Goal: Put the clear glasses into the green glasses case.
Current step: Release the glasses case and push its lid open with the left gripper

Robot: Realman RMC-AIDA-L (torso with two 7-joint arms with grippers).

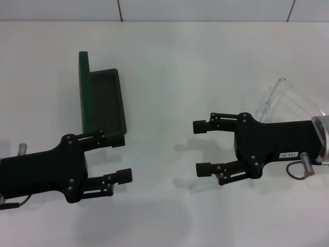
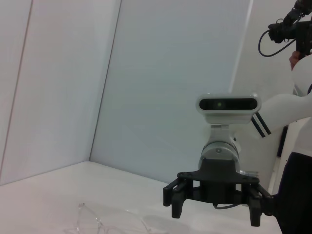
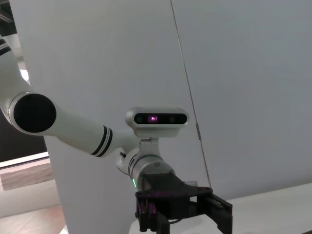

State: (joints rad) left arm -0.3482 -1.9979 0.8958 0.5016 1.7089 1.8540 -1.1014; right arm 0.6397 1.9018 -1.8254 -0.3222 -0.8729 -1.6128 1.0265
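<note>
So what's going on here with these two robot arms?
Nothing is being held yet. The green glasses case lies open on the white table, on the robot's left. The left gripper hovers open just in front of it, its upper finger close to the case's near end. The clear glasses lie on the robot's right, partly hidden behind the right gripper, which is also open and empty, pointing toward the middle of the table.
</note>
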